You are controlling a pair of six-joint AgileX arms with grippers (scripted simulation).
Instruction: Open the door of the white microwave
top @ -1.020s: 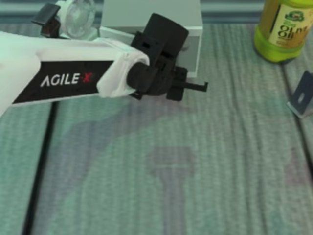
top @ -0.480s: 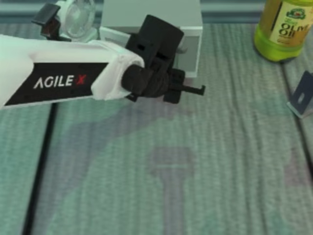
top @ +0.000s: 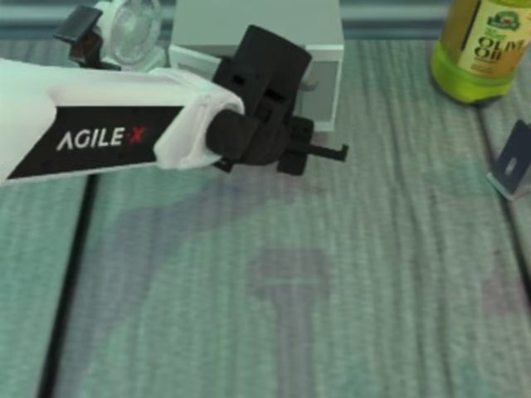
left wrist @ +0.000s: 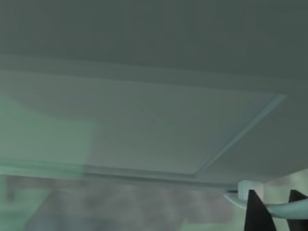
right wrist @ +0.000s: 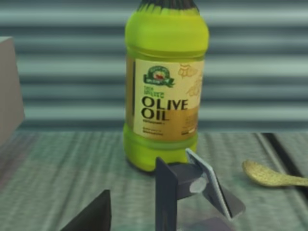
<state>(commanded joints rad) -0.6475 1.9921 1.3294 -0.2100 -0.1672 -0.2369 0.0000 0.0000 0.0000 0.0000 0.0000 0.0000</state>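
Observation:
The white microwave (top: 257, 21) stands at the back middle of the table, front toward me. My left arm reaches in from the left and covers most of the door (top: 192, 60) in the top view. In the left wrist view the door (left wrist: 144, 125) fills the picture, its greyish window framed in white. My left gripper (left wrist: 274, 212) (top: 294, 87) is shut on the door's pale handle (left wrist: 250, 186), one dark fingertip (left wrist: 253, 214) on each side. How far the door stands ajar is hidden. My right gripper (right wrist: 98, 216) is parked outside the top view, facing the oil bottle.
A round white fan (top: 133, 29) sits left of the microwave. An olive oil bottle (top: 481, 46) (right wrist: 166, 86) stands at the back right, a grey-blue stand (top: 510, 162) (right wrist: 202, 185) in front of it, and a golden spoon (right wrist: 272, 175) beside that. A slatted wall runs behind.
From one second ago to half a second ago my left arm and gripper shifted a little to the left, still on the handle. Since then nothing has moved.

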